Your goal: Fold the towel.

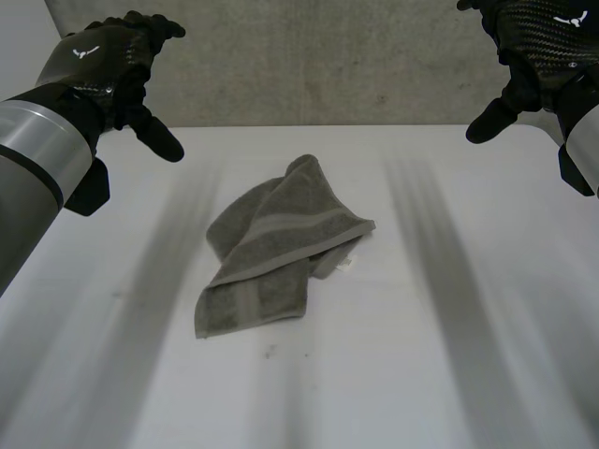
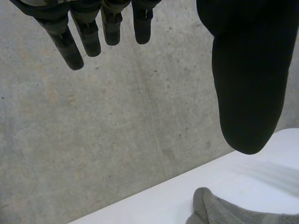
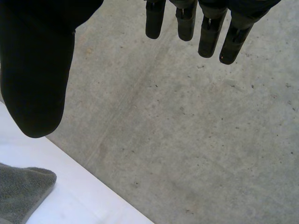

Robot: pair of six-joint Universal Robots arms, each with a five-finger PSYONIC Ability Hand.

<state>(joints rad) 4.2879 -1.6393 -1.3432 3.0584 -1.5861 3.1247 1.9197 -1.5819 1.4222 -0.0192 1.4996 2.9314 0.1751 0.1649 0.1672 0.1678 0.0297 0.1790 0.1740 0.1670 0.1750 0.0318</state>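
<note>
Towel folding is not yet begun, we judge. The white desk stands before a concrete wall. The grey towel lies crumpled near the middle of the desk, with one part thrown over another.

The left hand and the right hand hang above the far side of the desk, well apart from the towel. Each has straight fingers and the thumb spread away, so both are open and hold nothing.

We see one risk. The layers overlap, so a hand may pinch a fold instead of a true corner. Then the whole bundle would drag and not spread flat.

Some corners are hidden under the upper layer. A small pale thing at the towel's edge may be a label; we cannot tell.
</note>
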